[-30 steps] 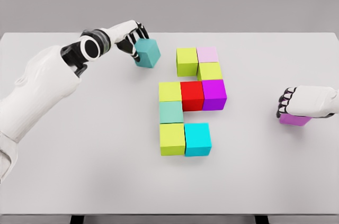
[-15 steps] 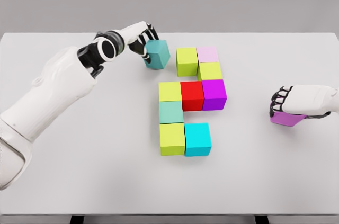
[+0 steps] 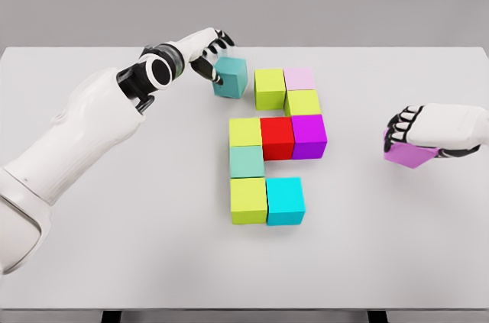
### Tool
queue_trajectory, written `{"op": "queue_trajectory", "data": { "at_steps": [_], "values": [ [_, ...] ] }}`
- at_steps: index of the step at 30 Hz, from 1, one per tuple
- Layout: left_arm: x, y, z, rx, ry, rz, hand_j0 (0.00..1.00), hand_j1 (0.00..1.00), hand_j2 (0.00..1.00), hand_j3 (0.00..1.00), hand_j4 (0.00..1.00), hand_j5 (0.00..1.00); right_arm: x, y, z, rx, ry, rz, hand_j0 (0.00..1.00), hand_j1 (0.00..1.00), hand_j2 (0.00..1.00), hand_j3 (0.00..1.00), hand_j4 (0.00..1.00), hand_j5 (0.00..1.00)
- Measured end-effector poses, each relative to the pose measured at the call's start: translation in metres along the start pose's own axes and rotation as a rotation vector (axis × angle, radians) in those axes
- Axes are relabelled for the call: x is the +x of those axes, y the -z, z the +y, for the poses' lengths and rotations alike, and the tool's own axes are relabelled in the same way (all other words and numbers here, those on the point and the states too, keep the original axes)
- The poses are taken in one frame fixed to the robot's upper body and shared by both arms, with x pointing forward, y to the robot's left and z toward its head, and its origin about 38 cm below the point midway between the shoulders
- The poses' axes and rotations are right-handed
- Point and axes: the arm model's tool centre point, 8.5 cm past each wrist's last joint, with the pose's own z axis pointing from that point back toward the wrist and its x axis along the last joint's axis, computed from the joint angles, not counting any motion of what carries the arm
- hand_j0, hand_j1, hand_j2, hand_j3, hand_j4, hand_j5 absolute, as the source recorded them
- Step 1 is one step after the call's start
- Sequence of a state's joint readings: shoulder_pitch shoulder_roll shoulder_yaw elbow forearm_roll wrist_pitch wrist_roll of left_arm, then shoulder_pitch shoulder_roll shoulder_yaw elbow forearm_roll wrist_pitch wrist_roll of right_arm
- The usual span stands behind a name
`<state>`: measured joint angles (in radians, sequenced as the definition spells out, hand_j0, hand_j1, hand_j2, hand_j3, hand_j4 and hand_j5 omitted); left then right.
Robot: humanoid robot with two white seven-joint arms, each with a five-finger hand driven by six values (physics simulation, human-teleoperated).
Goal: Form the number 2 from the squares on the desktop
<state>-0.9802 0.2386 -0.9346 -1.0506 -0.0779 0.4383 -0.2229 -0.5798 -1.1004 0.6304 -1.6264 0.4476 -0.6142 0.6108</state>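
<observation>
Releasing the teal cube (image 3: 230, 78), the left hand (image 3: 205, 52) has carried it right, now just beside the green cube (image 3: 270, 88). Right hand (image 3: 419, 129), clamped on the purple cube (image 3: 409, 154), has shifted left, tilting it above the surface (image 3: 114, 247).

The left hand (image 3: 208, 54) releases a teal cube (image 3: 231, 78) just beside the green cube (image 3: 270, 88) of the block cluster, while the right hand (image 3: 419, 128) holds a tilted purple cube (image 3: 411, 155) over the desk (image 3: 114, 247).
</observation>
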Motion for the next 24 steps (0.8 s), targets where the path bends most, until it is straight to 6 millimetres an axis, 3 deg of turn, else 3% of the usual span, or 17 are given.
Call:
{"op": "queue_trajectory", "data": {
  "at_steps": [6, 8, 9, 10, 12, 13, 18, 24],
  "values": [
    [0.002, -0.002, 0.008, 0.005, -0.011, -0.009, 0.97, 0.97, 0.97, 0.97, 0.97, 0.97, 0.015, 0.007, -0.013, -0.041, -0.021, -0.05, 0.64, 0.64, 0.64, 0.64, 0.64, 0.64],
    [-0.001, -0.007, 0.032, 0.042, 0.006, -0.01, 1.0, 1.0, 1.0, 1.0, 1.0, 1.0, 0.022, 0.01, -0.016, -0.049, -0.033, -0.07, 0.64, 0.64, 0.64, 0.64, 0.64, 0.64],
    [-0.005, -0.014, 0.055, 0.078, 0.026, -0.012, 1.0, 1.0, 1.0, 1.0, 1.0, 1.0, 0.026, 0.011, -0.017, -0.051, -0.039, -0.082, 0.64, 0.64, 0.64, 0.64, 0.64, 0.64],
    [-0.014, -0.021, 0.076, 0.112, 0.054, -0.003, 1.0, 1.0, 1.0, 1.0, 1.0, 1.0, 0.03, 0.012, -0.019, -0.054, -0.046, -0.092, 0.64, 0.64, 0.64, 0.64, 0.64, 0.64],
    [-0.05, -0.032, 0.089, 0.125, 0.109, 0.056, 1.0, 1.0, 1.0, 1.0, 1.0, 1.0, 0.036, 0.015, -0.02, -0.054, -0.055, -0.111, 0.64, 0.64, 0.64, 0.64, 0.64, 0.64],
    [-0.061, -0.035, 0.089, 0.12, 0.136, 0.073, 1.0, 1.0, 1.0, 1.0, 1.0, 1.0, 0.039, 0.018, -0.02, -0.053, -0.056, -0.12, 0.64, 0.64, 0.64, 0.64, 0.64, 0.64],
    [-0.065, -0.037, 0.057, 0.018, 0.305, -0.022, 1.0, 1.0, 1.0, 1.0, 1.0, 1.0, 0.051, 0.03, -0.018, -0.055, -0.054, -0.166, 0.64, 0.64, 0.64, 0.64, 0.64, 0.64],
    [-0.075, -0.04, 0.042, -0.024, 0.45, -0.054, 1.0, 1.0, 1.0, 1.0, 1.0, 1.0, 0.068, 0.05, -0.014, -0.055, -0.044, -0.229, 0.64, 0.64, 0.64, 0.64, 0.64, 0.64]
  ]
}}
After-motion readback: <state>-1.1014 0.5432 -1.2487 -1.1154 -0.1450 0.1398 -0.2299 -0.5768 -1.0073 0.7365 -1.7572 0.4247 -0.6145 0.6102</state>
